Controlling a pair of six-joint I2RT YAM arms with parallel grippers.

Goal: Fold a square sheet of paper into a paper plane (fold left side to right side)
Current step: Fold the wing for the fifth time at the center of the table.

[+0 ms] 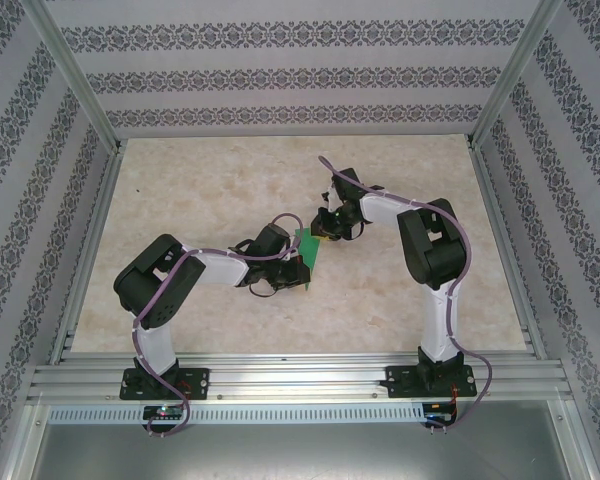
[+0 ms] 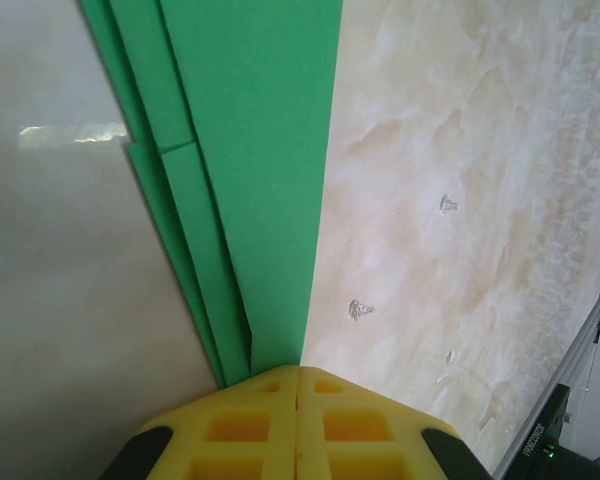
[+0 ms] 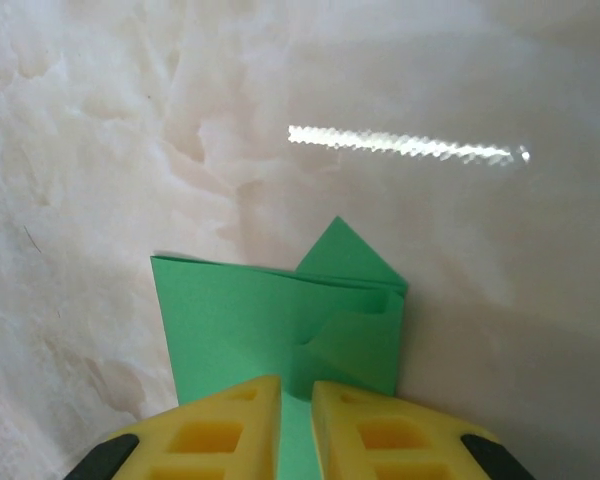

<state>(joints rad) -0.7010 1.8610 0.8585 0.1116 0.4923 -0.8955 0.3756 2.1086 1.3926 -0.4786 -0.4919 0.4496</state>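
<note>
Left fingers (image 2: 242,425) together, right fingers (image 3: 220,432) slightly parted

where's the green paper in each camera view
top external: green paper near the centre of the picture, mid-table.
left wrist: green paper as a layered band running from the top edge down to the bottom middle.
right wrist: green paper at lower centre, with a folded corner pointing up.
shared landmark: the marbled beige table top lies behind it in all three.

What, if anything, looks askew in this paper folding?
The green paper looks unevenly folded: a triangular corner pokes past its top edge in the right wrist view, and its layers' edges sit staggered rather than flush.
</note>
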